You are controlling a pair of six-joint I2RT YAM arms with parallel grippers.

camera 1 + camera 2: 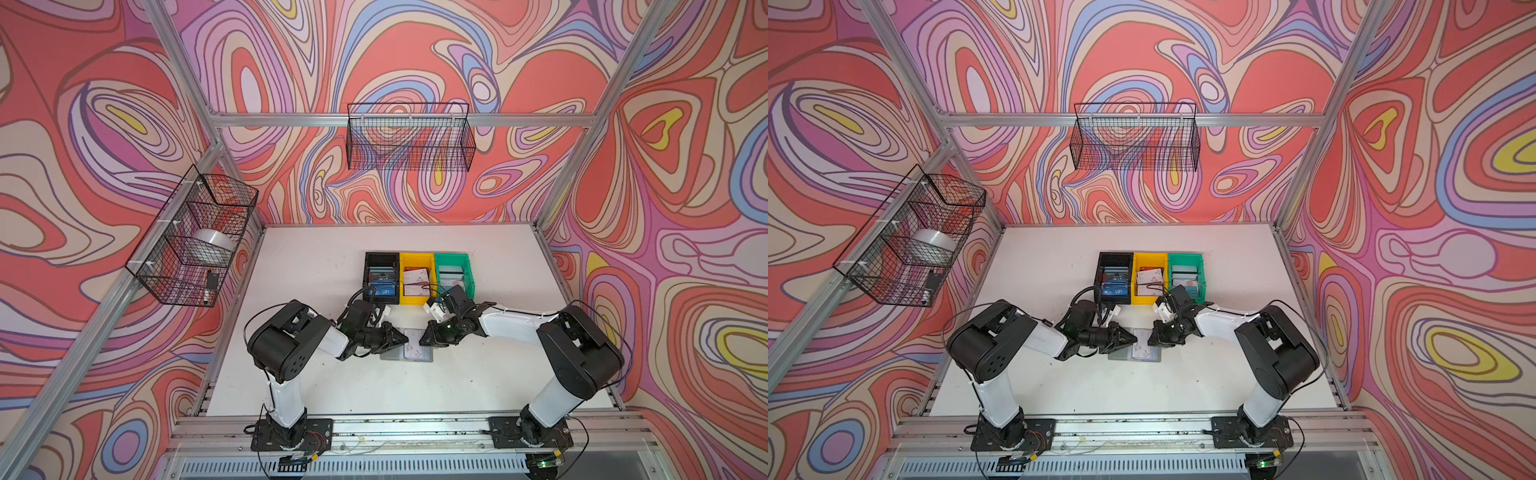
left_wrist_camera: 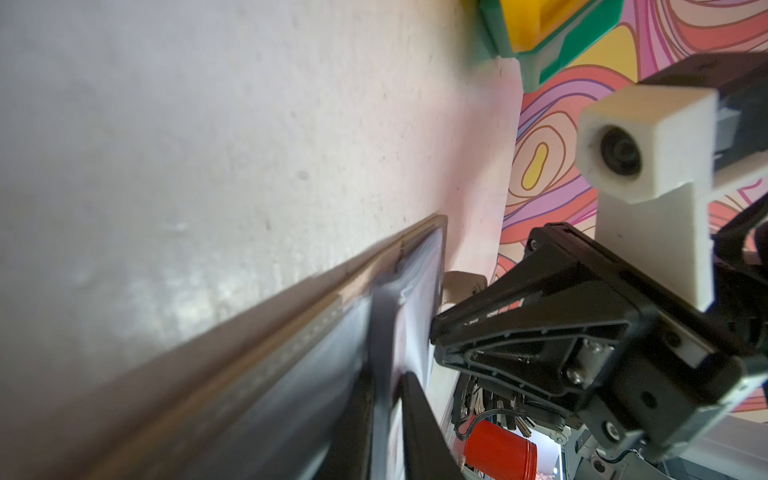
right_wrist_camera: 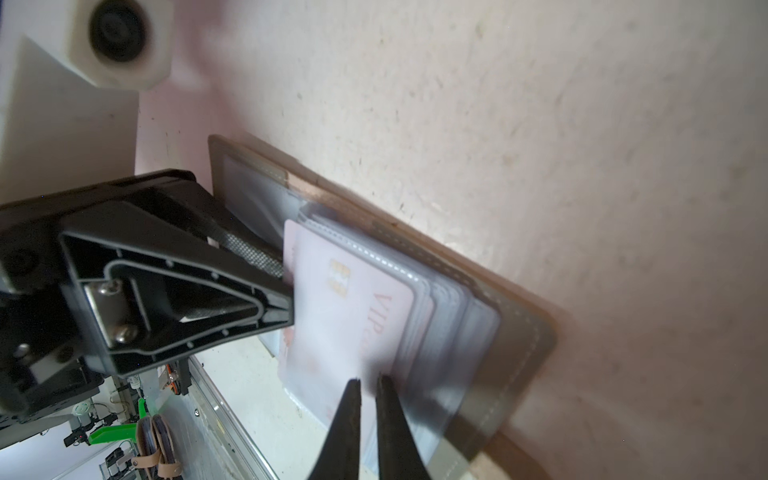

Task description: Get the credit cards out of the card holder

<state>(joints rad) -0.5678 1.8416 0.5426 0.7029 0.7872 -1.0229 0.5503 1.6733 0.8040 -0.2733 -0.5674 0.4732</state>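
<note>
You have the card holder point(image 1: 417, 354) lying open in the middle of the bench point(image 1: 332, 382). On your left gripper point(image 3: 289, 291) the jaws are still part open at a credit card's edge. On your right gripper point(image 3: 368, 384) they nip the holder's clear sleeve point(image 3: 449, 345).

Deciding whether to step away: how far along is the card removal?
Done: the card holder lies open; white cards already sit in the yellow bin. In hand: the left gripper is still part open at a credit card's edge, while the right gripper seems to pinch the clear sleeves. Remaining: slide that card out; other sleeves too blurred to check.
</note>
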